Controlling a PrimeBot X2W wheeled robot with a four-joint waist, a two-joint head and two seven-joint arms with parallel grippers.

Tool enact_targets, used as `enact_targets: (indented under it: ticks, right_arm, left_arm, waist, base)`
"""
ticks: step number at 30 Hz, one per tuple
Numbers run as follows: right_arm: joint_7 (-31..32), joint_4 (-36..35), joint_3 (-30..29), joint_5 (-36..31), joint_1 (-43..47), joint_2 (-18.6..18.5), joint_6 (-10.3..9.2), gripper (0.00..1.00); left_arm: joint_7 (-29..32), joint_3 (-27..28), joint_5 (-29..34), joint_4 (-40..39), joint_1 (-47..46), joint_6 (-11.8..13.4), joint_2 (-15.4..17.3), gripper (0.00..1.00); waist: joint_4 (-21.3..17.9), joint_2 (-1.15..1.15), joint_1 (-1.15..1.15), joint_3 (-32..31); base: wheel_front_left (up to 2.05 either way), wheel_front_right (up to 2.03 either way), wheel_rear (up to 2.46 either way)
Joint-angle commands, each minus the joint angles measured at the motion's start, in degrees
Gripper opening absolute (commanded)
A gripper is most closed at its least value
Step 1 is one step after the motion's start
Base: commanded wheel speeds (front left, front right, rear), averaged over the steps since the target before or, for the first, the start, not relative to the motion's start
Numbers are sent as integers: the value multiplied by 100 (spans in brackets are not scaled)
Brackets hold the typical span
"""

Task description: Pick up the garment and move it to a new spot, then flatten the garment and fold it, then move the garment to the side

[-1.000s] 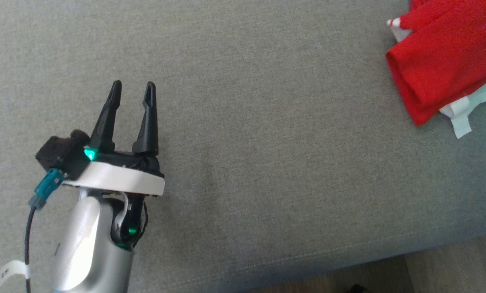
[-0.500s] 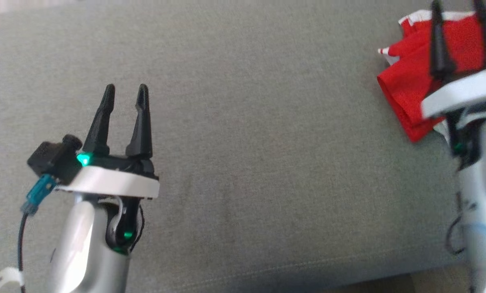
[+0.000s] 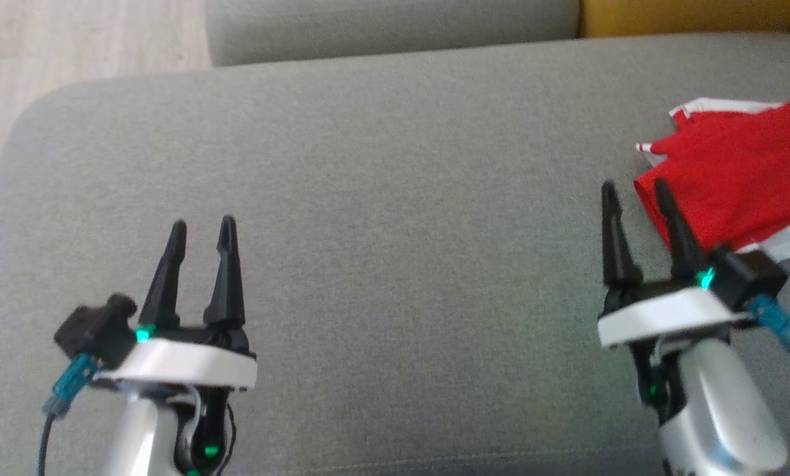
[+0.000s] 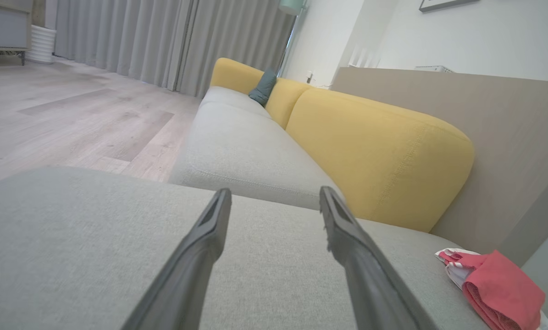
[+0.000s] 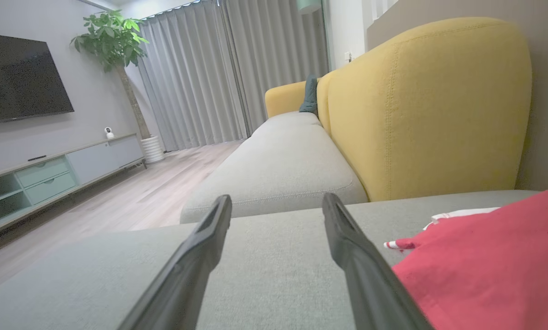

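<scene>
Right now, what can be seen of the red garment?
The garment is bright red cloth with white trim at its far edge and near-right corner. It lies folded over itself in a rumpled bundle on the grey cushion, partly cut off by the head view's right edge. The open right tool stands beside its left edge; contact is unclear.
</scene>
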Motion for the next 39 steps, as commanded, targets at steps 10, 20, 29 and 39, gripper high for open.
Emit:
enact_targets:
  ticks: [10,20,29,39]
  right_arm:
    - [-159,-345,343,373,574,84,-5,100]
    - [-161,-601,249,431,667,85,-5,100]
    - [-162,-647,228,465,684,85,-5,100]
    - [-162,-633,247,487,685,85,-5,100]
  left_arm:
    - [-28,201,97,-465,294,175,66,100]
    - [-28,323,139,-720,414,240,66,100]
    - [-28,324,134,-701,434,169,66,100]
    - [-28,325,113,-637,436,142,66,100]
  waist:
    - [144,0,0,-281]
    - [70,0,0,-307]
    - [66,0,0,-291]
    - [49,0,0,-310]
  base:
    - [0,0,0]
    - [0,0,0]
    - [0,0,0]
    - [0,0,0]
